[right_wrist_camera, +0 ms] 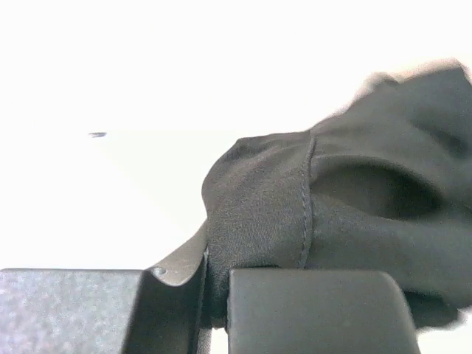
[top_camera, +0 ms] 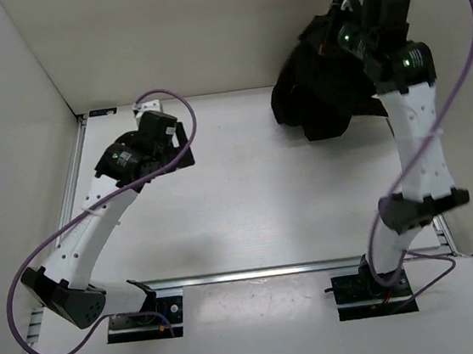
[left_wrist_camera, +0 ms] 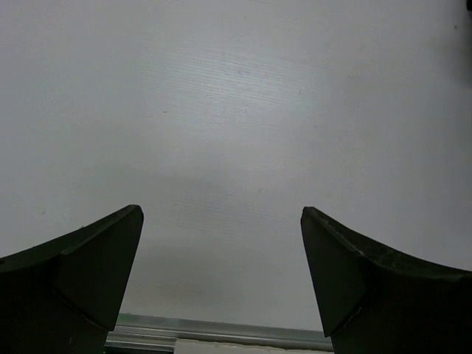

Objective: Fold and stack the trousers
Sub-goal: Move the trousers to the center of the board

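**Trousers held up at far right; left gripper open over bare surface**

- Surface [top_camera: 256, 200]: white, walled on the left, back and right. An aluminium rail [top_camera: 256, 272] ran across it near the arm bases.
- Trousers [top_camera: 317, 99]: black, matte and wrinkled, hanging from the raised right gripper at the far right. Their top edge showed against the back wall. Couldn't tell from the top view how much of them was off the surface.
- Right arm [top_camera: 416, 139]: reached up and away from its base, wrist over the top right of the trousers.
- Left arm [top_camera: 96, 219]: bent toward the far-left side, well apart from the trousers.
- Right gripper [right_wrist_camera: 214, 295]: clamped on a fold of the trousers. In the right wrist view the black fabric ran down into the narrow slot between the two fingers. A stitched seam was visible just above the pinch, and the rest of the cloth bulged off to the right.
- Left gripper [left_wrist_camera: 221, 212]: jaws spread wide and holding nothing. The left wrist view showed only bare white surface between the fingers, with a strip of rail at the bottom edge.
- Purple cables: one looped off the left arm [top_camera: 26, 278], and one arced high around the right arm [top_camera: 467, 22].
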Action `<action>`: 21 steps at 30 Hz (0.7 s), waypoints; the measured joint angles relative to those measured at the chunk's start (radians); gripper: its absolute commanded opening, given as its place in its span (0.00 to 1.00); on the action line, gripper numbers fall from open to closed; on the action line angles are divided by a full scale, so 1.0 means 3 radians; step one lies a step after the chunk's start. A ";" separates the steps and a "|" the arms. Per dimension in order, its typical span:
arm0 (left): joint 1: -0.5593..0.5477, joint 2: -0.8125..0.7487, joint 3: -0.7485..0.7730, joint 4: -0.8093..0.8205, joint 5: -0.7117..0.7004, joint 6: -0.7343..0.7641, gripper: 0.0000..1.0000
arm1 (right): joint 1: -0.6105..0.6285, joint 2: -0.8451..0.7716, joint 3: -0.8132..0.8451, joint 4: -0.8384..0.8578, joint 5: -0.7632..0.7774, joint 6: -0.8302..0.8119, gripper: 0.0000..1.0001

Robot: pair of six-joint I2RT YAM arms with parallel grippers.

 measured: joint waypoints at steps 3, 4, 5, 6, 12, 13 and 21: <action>0.0334 -0.0057 0.0029 -0.0057 0.0078 -0.0098 1.00 | 0.0657 -0.0612 -0.0313 0.0181 -0.0153 -0.0051 0.01; 0.0460 -0.0083 0.0031 -0.0080 0.0127 -0.0120 1.00 | 0.0903 -0.0769 -0.0515 0.0259 -0.0178 -0.0053 0.04; 0.0584 -0.0107 0.0039 -0.0114 0.0174 -0.0141 1.00 | 0.1136 -0.0927 -0.0767 0.0361 -0.0184 -0.0055 0.07; 0.0701 -0.0127 0.0052 -0.0144 0.0225 -0.0154 1.00 | 0.1334 -0.1029 -0.0994 0.0404 -0.0167 -0.0050 0.14; 0.1273 -0.0347 0.0167 -0.0245 0.0408 -0.0167 1.00 | 0.2458 -0.0638 -0.2224 0.0299 0.0623 0.0093 0.99; 0.1335 -0.0406 0.0179 -0.0259 0.0445 -0.0148 1.00 | 0.2597 -0.0493 -0.2346 0.0195 0.0811 0.0117 0.99; 0.1321 -0.0692 -0.0278 -0.0064 0.1011 0.0011 1.00 | 0.2036 -0.1275 -0.3307 -0.0215 0.1250 0.0451 0.42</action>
